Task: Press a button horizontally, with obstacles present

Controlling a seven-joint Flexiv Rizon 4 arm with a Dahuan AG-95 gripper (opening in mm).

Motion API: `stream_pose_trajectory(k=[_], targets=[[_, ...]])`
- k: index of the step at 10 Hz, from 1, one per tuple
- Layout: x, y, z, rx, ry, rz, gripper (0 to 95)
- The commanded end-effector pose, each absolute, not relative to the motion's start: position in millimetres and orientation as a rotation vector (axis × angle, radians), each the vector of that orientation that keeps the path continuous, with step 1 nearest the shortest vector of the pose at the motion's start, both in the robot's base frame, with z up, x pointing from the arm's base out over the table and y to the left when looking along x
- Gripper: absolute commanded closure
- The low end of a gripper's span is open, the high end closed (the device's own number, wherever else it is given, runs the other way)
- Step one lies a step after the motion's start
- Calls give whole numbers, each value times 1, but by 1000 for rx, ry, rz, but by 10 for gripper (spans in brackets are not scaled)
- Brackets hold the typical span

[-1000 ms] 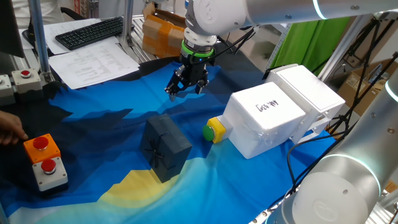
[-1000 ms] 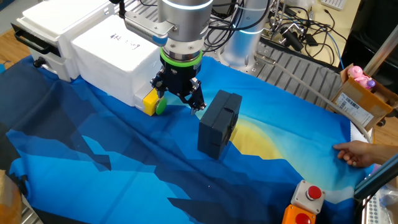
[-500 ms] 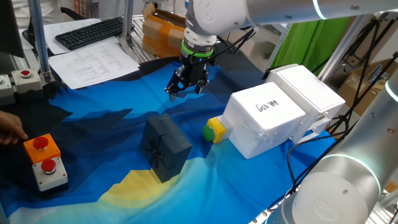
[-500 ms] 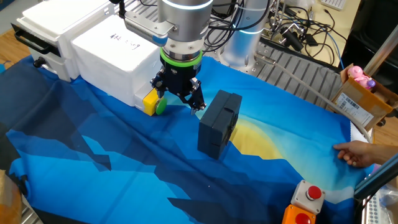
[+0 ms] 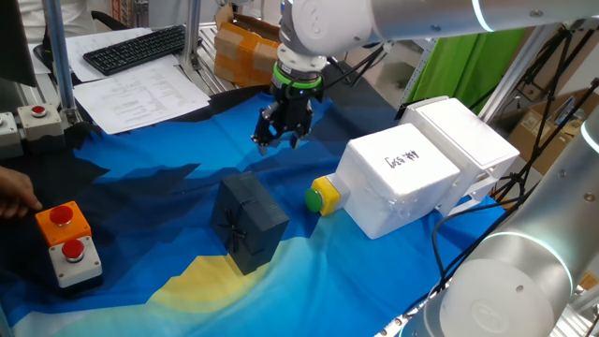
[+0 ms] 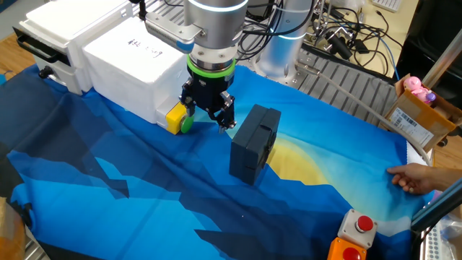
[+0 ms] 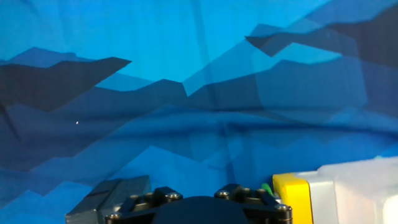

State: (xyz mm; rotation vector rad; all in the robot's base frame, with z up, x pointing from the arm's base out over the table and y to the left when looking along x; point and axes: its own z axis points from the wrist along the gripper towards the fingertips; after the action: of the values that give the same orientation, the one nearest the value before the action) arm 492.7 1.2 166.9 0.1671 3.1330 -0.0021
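The button has a green cap [image 5: 314, 198] on a yellow housing [image 5: 328, 194]. It lies on the blue cloth against the white box [image 5: 402, 178], with its cap facing the dark navy box [image 5: 248, 223]. My gripper [image 5: 279, 140] hangs above the cloth behind the button and the dark box, its fingers pointing down with a gap between them. In the other fixed view my gripper [image 6: 207, 119] is just above and right of the button [image 6: 186, 123], between the white box [image 6: 123, 65] and the dark box [image 6: 254, 143]. The hand view shows the yellow housing [image 7: 291, 196] and the dark box [image 7: 112, 196] at the bottom; the fingertips are hidden.
An orange-housed red button [image 5: 61, 220] and a grey-housed one [image 5: 75, 255] stand at the near left, next to a person's hand [image 5: 14, 198]. The hand [image 6: 413, 178] and a red button [image 6: 359, 225] also show in the other fixed view. A keyboard [image 5: 136, 47] and papers lie behind the cloth.
My gripper's fingers have drawn closer together and the hand has barely moved. The boxes and the button have not moved.
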Motion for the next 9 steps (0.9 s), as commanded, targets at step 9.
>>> stream_pose_trajectory(k=[9], targets=[[487, 3, 157, 121, 3131, -116, 950]])
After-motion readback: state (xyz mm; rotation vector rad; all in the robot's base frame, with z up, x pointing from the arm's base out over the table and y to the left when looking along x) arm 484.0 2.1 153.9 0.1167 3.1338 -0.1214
